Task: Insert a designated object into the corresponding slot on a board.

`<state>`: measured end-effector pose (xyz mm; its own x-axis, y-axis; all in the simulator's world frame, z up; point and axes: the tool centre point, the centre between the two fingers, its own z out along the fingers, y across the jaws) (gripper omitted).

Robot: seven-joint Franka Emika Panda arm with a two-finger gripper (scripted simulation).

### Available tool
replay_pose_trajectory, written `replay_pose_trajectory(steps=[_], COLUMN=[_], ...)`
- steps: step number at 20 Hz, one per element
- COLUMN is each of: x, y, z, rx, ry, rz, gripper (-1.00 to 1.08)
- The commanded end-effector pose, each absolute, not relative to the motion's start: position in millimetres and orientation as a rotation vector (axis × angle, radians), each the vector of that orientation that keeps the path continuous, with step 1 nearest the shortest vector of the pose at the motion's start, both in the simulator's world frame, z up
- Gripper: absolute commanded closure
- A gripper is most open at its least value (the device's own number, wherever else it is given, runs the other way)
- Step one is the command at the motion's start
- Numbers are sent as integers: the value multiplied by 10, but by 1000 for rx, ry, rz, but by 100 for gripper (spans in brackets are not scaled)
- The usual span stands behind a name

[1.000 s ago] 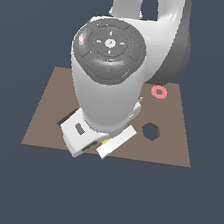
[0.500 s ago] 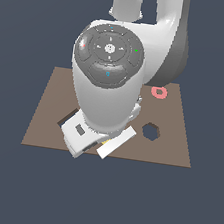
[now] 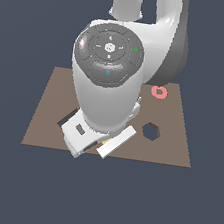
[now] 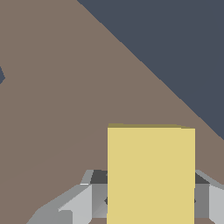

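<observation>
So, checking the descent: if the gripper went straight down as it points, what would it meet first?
Probably bare board surface: the gripper, holding the yellow block, shows no slot beneath; depth is unclear.

The white and grey Franka arm (image 3: 111, 98) bends steeply downward, its round grey joint cap facing the exterior camera. Its pale grey fingers (image 4: 74, 205) stand on either side of a small flat yellow rectangular block (image 4: 151, 175), pressed against it.

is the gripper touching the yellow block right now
Touching. In the wrist view the yellow block sits between the gripper fingers, which meet both of its sides with no visible gap. The exterior view mostly hides this behind the arm.
</observation>
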<state>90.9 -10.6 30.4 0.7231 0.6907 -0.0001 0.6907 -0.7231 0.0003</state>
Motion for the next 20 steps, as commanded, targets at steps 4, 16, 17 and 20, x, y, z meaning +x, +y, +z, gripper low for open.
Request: replay_pose_trajectory(steps=[4,16,17,20], x=[870,697,680,626], y=[-125,-238,-254,-310], z=[307,324,326,333], rx=[2883,2689,2663,2576], ry=[1248,1624,1665,1797], rz=[0,0,0,0], gripper=[108,108,108,108])
